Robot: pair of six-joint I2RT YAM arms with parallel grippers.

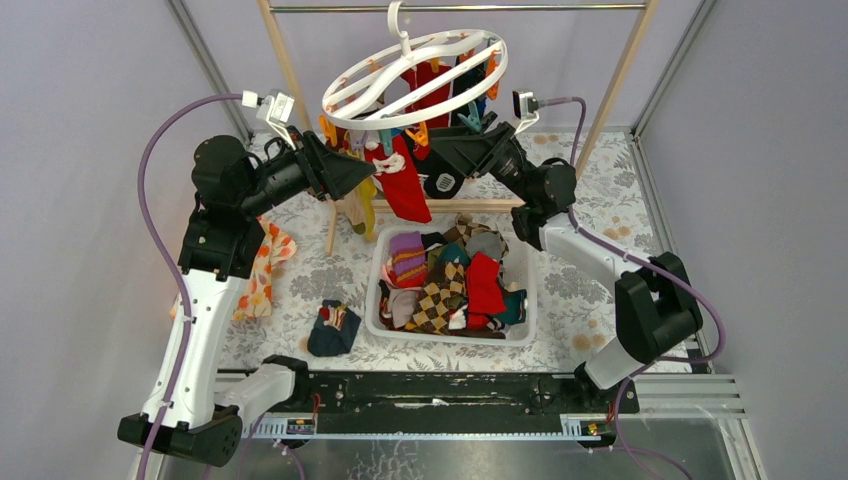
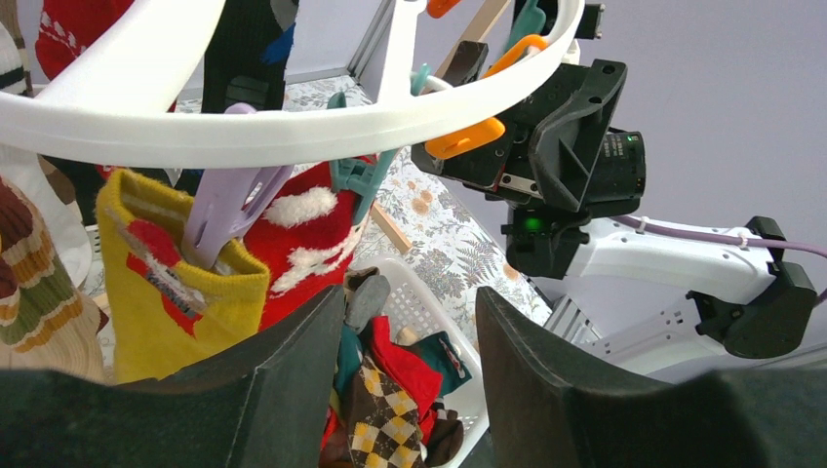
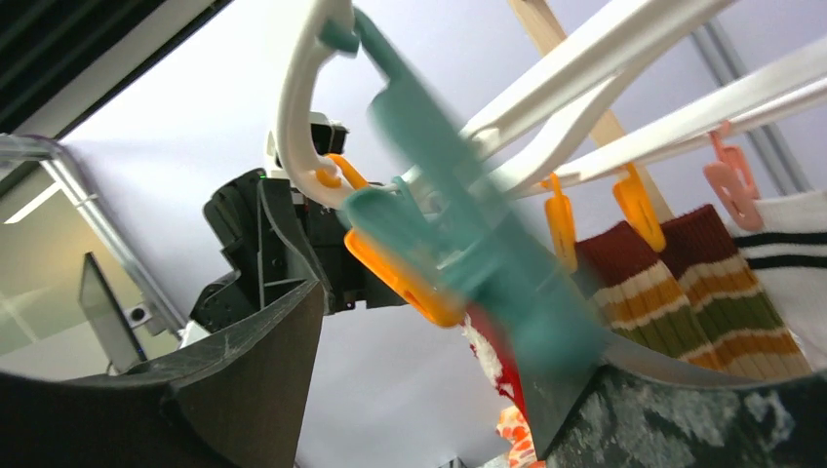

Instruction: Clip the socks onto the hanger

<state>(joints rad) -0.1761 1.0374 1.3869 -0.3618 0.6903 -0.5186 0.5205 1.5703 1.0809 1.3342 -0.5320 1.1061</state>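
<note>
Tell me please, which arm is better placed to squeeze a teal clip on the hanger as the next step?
Probably the right. A teal clip sits between the open fingers of the right end effector. The left end effector hangs open and empty below the hanger ring.

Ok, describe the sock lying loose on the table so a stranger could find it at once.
Find the white basket heaped with socks mid-table. Just to its left, on the flowered tablecloth, lies a dark navy sock with small coloured patches. Unlike the rest, it is neither in the basket nor hanging.
</note>
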